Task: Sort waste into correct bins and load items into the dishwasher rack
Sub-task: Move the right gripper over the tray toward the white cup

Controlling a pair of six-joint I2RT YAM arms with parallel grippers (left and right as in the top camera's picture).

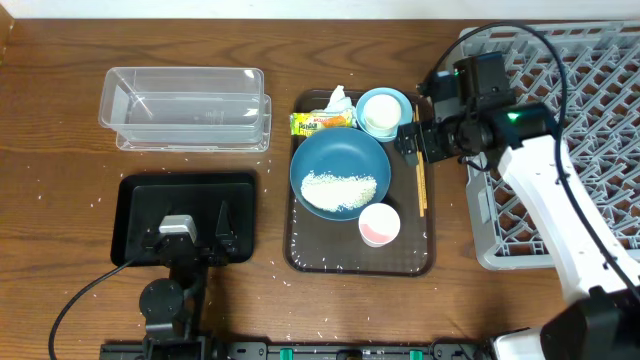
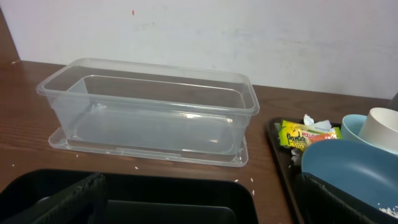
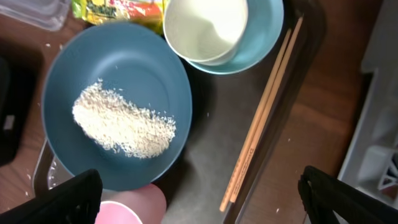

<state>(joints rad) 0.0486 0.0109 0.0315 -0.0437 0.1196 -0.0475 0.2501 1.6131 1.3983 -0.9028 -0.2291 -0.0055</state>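
Note:
The dark-blue dish (image 1: 340, 160) holds a heap of white rice (image 1: 340, 190) on the brown serving tray (image 1: 305, 250). The light-blue bowl (image 1: 400, 100) holds a white cup (image 1: 380, 115). A small cup, pink inside (image 1: 379, 224), stands at the tray's front. The chopsticks (image 1: 420, 180) lie along the tray's right edge. The yellow-green wrapper (image 1: 322, 122) and white tissue (image 1: 338, 98) lie at the tray's back. My right gripper (image 3: 205, 205) is open and empty above the chopsticks (image 3: 261, 118) and dish (image 3: 143, 62). My left gripper (image 2: 199, 205) is open and empty over the black tray (image 1: 135, 215).
The clear tub (image 1: 185, 108) stands on its lid at the back left, behind the black tray (image 2: 186, 193). The grey rack (image 1: 570, 110) fills the right side, close to the serving tray's right edge. Loose rice grains lie scattered on the wooden table.

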